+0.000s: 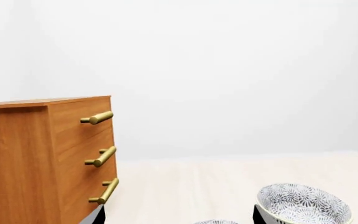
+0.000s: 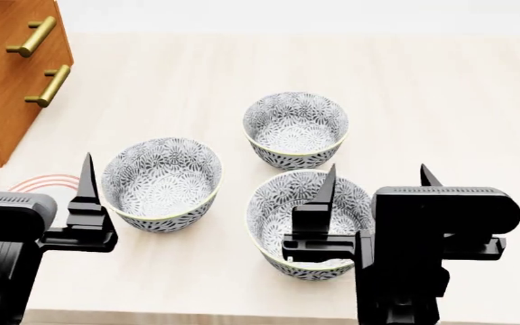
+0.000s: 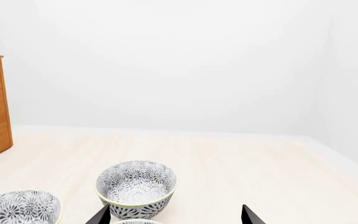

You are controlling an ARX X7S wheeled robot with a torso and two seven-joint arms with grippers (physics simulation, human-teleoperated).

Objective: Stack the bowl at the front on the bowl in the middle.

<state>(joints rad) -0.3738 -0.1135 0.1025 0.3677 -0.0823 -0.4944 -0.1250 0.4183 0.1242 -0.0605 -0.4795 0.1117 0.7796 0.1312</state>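
Observation:
Three patterned bowls stand on the pale table [image 2: 441, 101]. The bowl at the front [image 2: 283, 220] is nearest me, partly hidden behind my right gripper [image 2: 378, 177], which hovers open and empty over it. Only that bowl's rim [image 3: 135, 222] shows between the right gripper's [image 3: 174, 219] tips. The bowl in the middle [image 2: 160, 183] [image 3: 17, 207] stands to the left, just right of my left gripper [image 2: 34, 169], which is also open and empty. In the left wrist view the left gripper [image 1: 177, 219] has a bowl [image 1: 303, 205] beyond one finger; I cannot tell which bowl it is.
The third bowl [image 2: 296, 128] [image 3: 135, 189] stands farthest back. A wooden dresser [image 2: 7, 68] [image 1: 42, 154] with brass handles stands on the table's left rear. Pink concentric rings [image 2: 48, 183] mark the table by the left gripper. The table's front edge runs just below the grippers.

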